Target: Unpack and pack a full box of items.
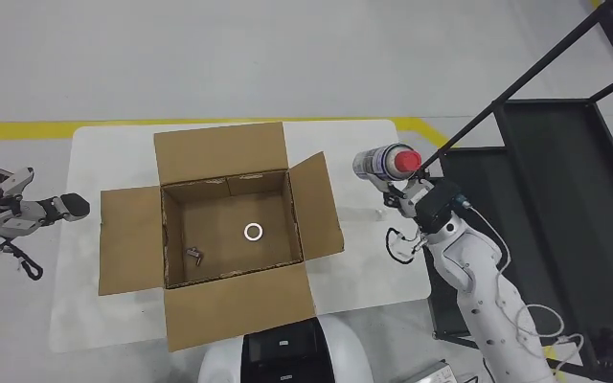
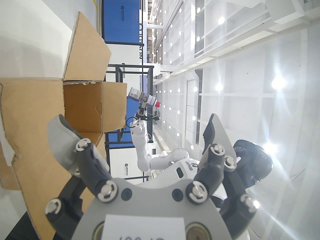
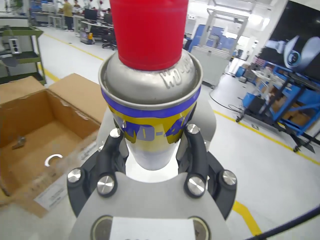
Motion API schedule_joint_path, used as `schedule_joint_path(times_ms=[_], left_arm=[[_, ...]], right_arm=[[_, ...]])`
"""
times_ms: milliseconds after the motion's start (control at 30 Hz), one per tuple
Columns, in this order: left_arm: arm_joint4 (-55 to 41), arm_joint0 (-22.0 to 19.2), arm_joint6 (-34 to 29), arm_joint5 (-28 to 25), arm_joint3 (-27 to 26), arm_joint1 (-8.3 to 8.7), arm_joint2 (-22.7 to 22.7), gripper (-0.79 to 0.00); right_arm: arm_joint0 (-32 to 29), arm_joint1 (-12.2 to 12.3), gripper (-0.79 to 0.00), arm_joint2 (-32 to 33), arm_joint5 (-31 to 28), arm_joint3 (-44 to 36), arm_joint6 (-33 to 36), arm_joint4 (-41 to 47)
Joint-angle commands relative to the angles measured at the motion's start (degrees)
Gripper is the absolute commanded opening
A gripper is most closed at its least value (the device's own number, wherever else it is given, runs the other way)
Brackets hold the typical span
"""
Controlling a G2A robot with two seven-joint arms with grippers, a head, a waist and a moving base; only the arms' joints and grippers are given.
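Right pincer (image 3: 153, 126) is pinching the spray can (image 3: 150, 88). We see its two fingers (image 3: 103, 127) pressed on opposite sides of the can's lower body, at the yellow and blue label. The red cap (image 3: 147, 23) points up and back toward the wrist. From the top view the can (image 1: 381, 161) is held off the table (image 1: 369, 278), over its right part. It sits just beside the box's right flap (image 1: 321, 206) but does not touch it, and the cap end is turned away from the box. In the left wrist view the can (image 2: 143, 97) looks tilted and sits higher than the box walls. The cardboard box (image 1: 172, 239) sits in the middle of the table, open, with all four flaps folded outward. On the box floor we see a white ring (image 1: 254, 231) near the centre. A small metal piece (image 1: 196, 255) lies toward the near-left corner, and we can't tell what it is. The two are apart from each other. Left pincer (image 2: 135, 126) is spread wide with nothing between its fingers. In the top view it (image 1: 69, 206) hangs at the table's left edge, beside the box's left flap, well apart from the can.
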Motion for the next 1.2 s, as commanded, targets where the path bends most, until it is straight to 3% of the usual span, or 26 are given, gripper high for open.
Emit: schedule_joint_path(times_ms=[0,200,867,1000,1167], left_arm=[[0.0,0.0,0.0,0.0,0.0,0.0,0.0,0.0],[0.0,0.0,0.0,0.0,0.0,0.0,0.0,0.0],[0.0,0.0,0.0,0.0,0.0,0.0,0.0,0.0],[0.0,0.0,0.0,0.0,0.0,0.0,0.0,0.0],[0.0,0.0,0.0,0.0,0.0,0.0,0.0,0.0]], right_arm=[[0.99,-0.19,-0.785,-2.5,0.16,-2.42,1.53,-0.81],[6.51,-1.21,-0.785,-11.38,0.94,-1.13,5.88,-0.21],[6.51,-1.21,-0.785,-11.38,0.94,-1.13,5.88,-0.21],[10.11,-1.17,-0.785,-14.21,-2.05,-3.85,14.23,-5.56],[20.77,-2.24,-0.785,-23.7,-7.1,-4.65,27.53,-10.85]])
